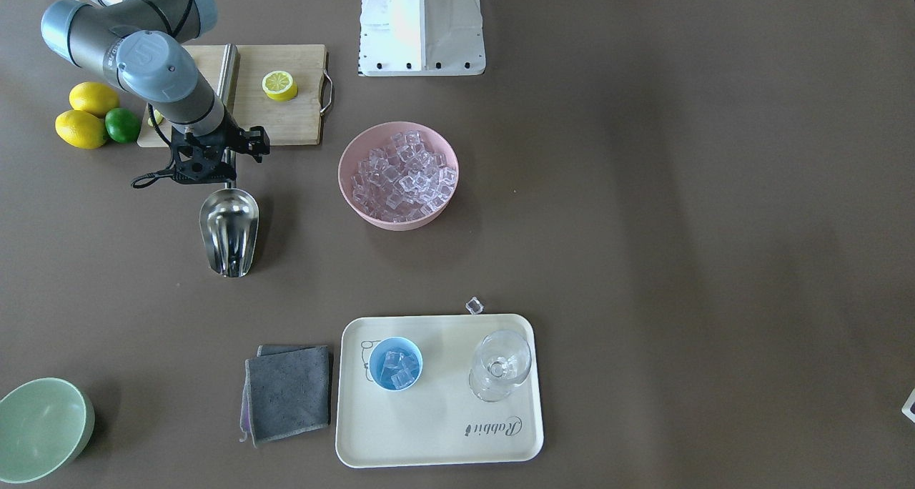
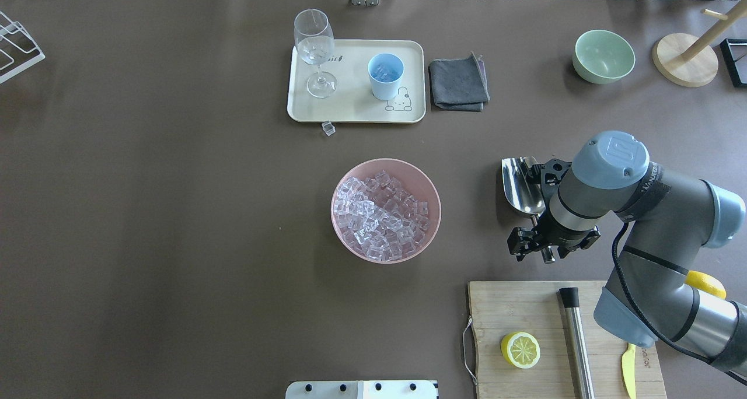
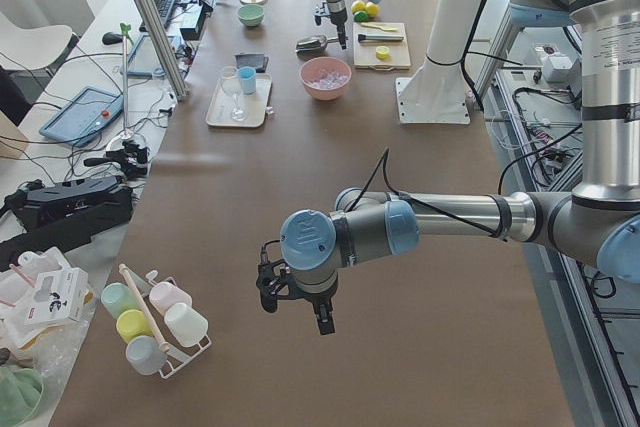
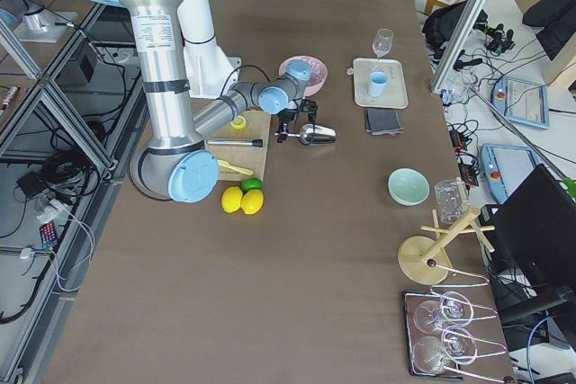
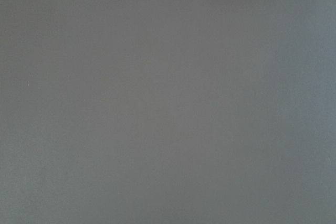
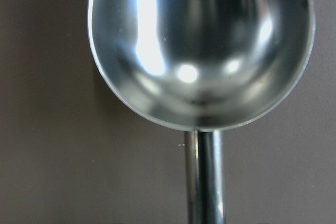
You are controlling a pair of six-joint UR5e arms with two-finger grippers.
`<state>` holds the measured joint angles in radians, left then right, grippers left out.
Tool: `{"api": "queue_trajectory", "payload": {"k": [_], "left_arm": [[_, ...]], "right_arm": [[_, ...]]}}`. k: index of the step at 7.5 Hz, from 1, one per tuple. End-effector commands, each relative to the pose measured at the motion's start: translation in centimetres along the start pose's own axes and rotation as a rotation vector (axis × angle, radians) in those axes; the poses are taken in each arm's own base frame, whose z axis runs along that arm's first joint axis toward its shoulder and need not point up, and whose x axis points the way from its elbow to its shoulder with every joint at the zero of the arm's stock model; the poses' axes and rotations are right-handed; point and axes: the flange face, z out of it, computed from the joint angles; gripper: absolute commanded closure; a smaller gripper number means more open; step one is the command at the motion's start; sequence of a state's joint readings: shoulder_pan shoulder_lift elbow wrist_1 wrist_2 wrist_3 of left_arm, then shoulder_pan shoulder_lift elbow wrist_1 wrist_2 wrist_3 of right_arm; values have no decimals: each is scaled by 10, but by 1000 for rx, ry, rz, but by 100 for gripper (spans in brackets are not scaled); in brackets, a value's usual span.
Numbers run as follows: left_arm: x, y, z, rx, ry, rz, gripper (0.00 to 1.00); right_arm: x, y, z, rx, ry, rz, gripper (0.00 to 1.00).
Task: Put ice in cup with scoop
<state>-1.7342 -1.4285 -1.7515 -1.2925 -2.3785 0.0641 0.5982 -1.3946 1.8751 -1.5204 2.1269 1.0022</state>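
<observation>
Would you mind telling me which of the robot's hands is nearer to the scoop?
Right. The right hand is directly over the scoop's handle; the left hand hangs far away from it.

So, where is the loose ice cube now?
Overhead view: the loose ice cube lies on the table just outside the cream tray, on the wine glass side.

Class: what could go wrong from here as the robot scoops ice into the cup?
1. The scoop looks about as wide as the cup, so ice may spill; one cube already lies off the tray.
2. The stemmed glass stands near the cup and might get knocked.
</observation>
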Motion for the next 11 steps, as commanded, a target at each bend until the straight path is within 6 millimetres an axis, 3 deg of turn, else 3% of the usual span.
{"api": "queue_trajectory", "payload": {"k": [1, 4, 7, 9, 11], "left_arm": [[6, 2, -4, -10, -1, -2, 1], [5, 3, -4, -10, 0, -4, 1], [5, 3, -4, -10, 0, -4, 1], [5, 4, -4, -19, 0, -12, 1], [6, 4, -4, -21, 0, -14, 1]], "right_arm": [[-1, 1, -1, -3, -3, -3, 0], [1, 1, -4, 0, -4, 1, 0], [12, -11, -31, 42, -23, 28, 0], [35, -27, -58, 91, -33, 46, 0], [86, -33, -86, 143, -21, 26, 0]]}}
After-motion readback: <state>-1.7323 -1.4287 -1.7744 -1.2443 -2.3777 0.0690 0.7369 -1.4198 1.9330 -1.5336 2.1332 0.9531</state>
